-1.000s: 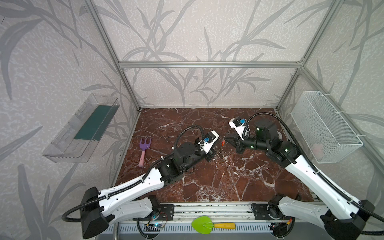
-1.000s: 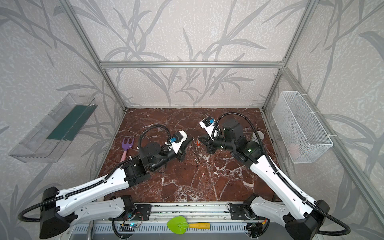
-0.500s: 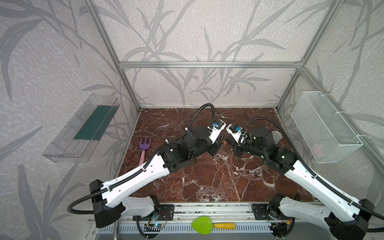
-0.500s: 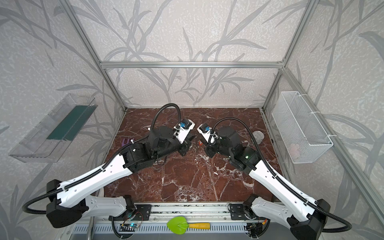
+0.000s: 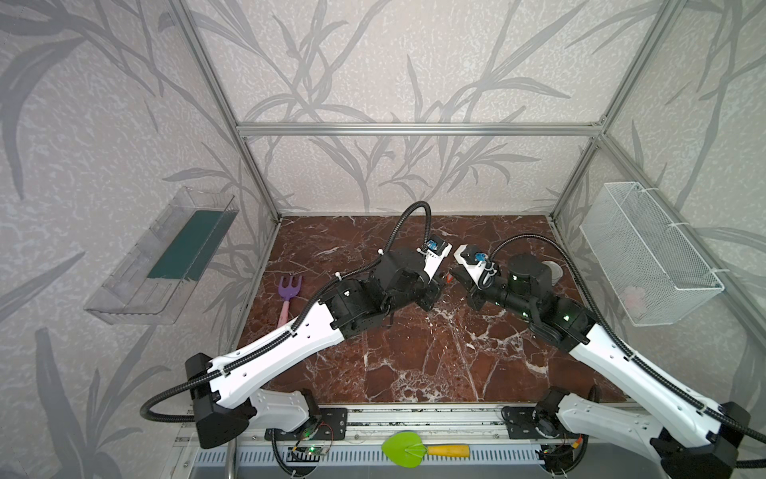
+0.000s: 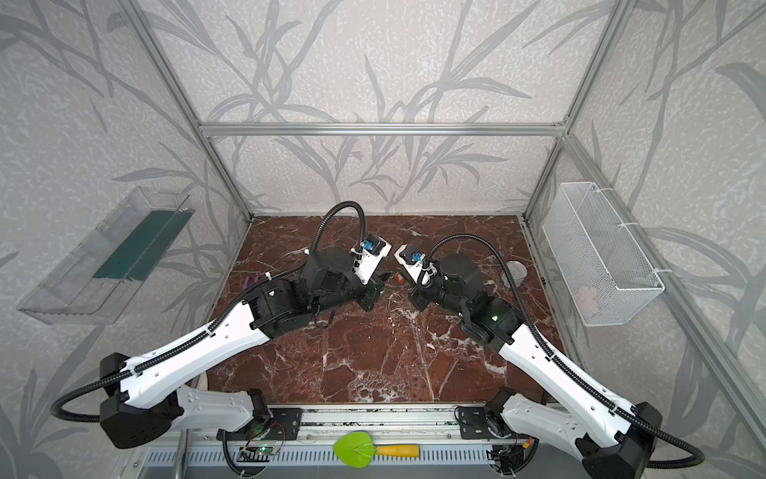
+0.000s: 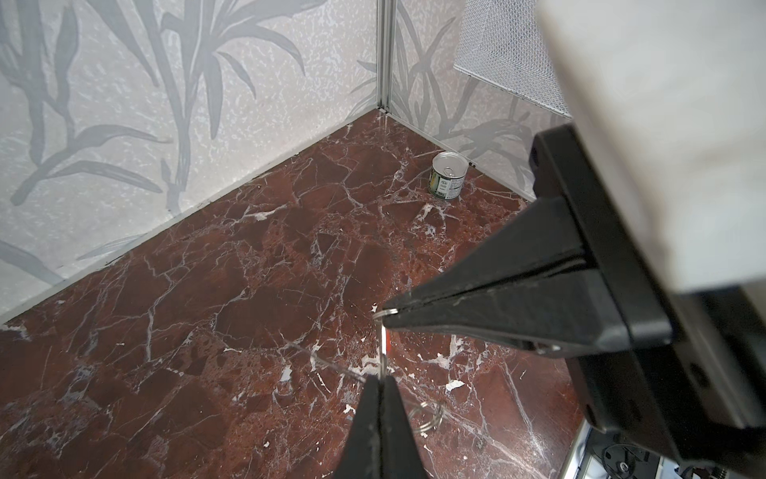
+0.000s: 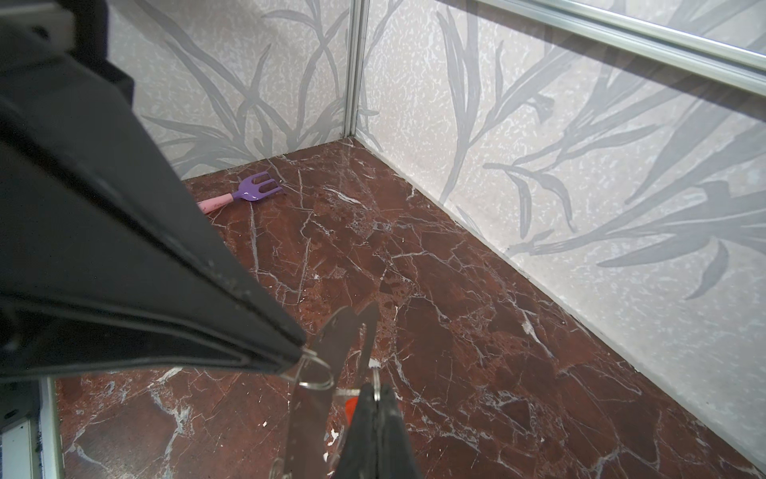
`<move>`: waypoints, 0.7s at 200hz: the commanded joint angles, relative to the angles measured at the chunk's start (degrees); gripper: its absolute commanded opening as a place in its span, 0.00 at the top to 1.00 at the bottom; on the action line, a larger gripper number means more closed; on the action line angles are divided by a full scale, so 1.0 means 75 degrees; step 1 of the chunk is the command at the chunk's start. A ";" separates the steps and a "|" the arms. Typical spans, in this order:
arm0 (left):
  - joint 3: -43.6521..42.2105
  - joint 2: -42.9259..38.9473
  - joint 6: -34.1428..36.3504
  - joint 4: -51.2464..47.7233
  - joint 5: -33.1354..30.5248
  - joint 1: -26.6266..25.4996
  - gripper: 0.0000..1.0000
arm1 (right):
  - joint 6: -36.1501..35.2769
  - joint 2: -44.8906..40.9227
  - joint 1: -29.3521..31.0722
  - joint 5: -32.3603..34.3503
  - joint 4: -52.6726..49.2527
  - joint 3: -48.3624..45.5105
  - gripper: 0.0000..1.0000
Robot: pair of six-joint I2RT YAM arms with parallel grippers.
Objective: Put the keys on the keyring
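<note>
The L tool (image 7: 379, 387) & R tool (image 8: 376, 394) meet tip to tip above the back middle of the red-brown counter (image 5: 414, 365). Both are clenched tight, w/ no gap btw the fingers.

The L tool pinches flat silver metal pieces (image 8: 331, 348). In the R wrist view a thin wire loop sits right at the L tool's tip & touches those flat pieces. The pieces are held up above the counter, not lying on it.

The R tool pinches the keyring (image 8: 352, 405) by a tiny silver loop. In the L wrist view the red tag hangs just under the R tool's tip, seen from its thin side. The silver keys are too small to make out. The tag & keyring are just beside each other. Can't tell if the keys are hooked on.

A purple toy fork (image 5: 289, 286) w/ a pink handle lies near the left wall. A small tin can (image 7: 447, 176) stands upright near the back right corner. A white wire basket (image 5: 646, 253) hangs on the right wall & a clear shelf (image 5: 166, 257) on the left wall. A green scoop (image 5: 404, 449) lies out front.
</note>
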 commanded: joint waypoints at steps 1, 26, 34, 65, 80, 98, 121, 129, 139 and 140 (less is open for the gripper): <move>0.0141 -0.0064 -0.0175 -0.0018 0.0010 -0.0003 1.00 | -0.0106 -0.0043 0.0080 -0.0194 0.0255 -0.0021 1.00; 0.0142 -0.0044 -0.0190 -0.0015 -0.0013 -0.0003 1.00 | -0.0141 -0.0031 0.0121 -0.0408 0.0210 0.0009 1.00; 0.0140 -0.0042 -0.0183 -0.0015 -0.0033 0.0003 1.00 | -0.0167 -0.0037 0.0137 -0.0446 0.0178 0.0009 1.00; 0.0153 -0.0031 -0.0207 -0.0012 -0.0156 0.0008 1.00 | -0.0242 -0.0031 0.0219 -0.0501 0.0071 0.0010 1.00; 0.0154 -0.0022 -0.0232 -0.0032 -0.0220 0.0011 1.00 | -0.0259 -0.0037 0.0233 -0.0467 0.0022 0.0010 1.00; 0.0148 -0.0037 -0.0252 -0.0056 -0.0346 0.0008 1.00 | -0.0271 -0.0072 0.0244 -0.0431 -0.0011 -0.0017 1.00; 0.0165 -0.0026 -0.0262 -0.0105 -0.0461 0.0008 1.00 | -0.0256 -0.0101 0.0244 -0.0396 -0.0077 -0.0021 1.00; 0.0177 -0.0031 -0.0274 -0.0114 -0.0502 0.0020 1.00 | -0.0273 -0.0118 0.0256 -0.0368 -0.0096 -0.0032 1.00; 0.0177 -0.0028 -0.0265 -0.0119 -0.0524 0.0022 1.00 | -0.0260 -0.0113 0.0258 -0.0284 -0.0103 -0.0025 1.00; 0.0177 -0.0029 -0.0263 -0.0120 -0.0521 0.0021 1.00 | -0.0262 -0.0113 0.0257 -0.0269 -0.0106 -0.0025 1.00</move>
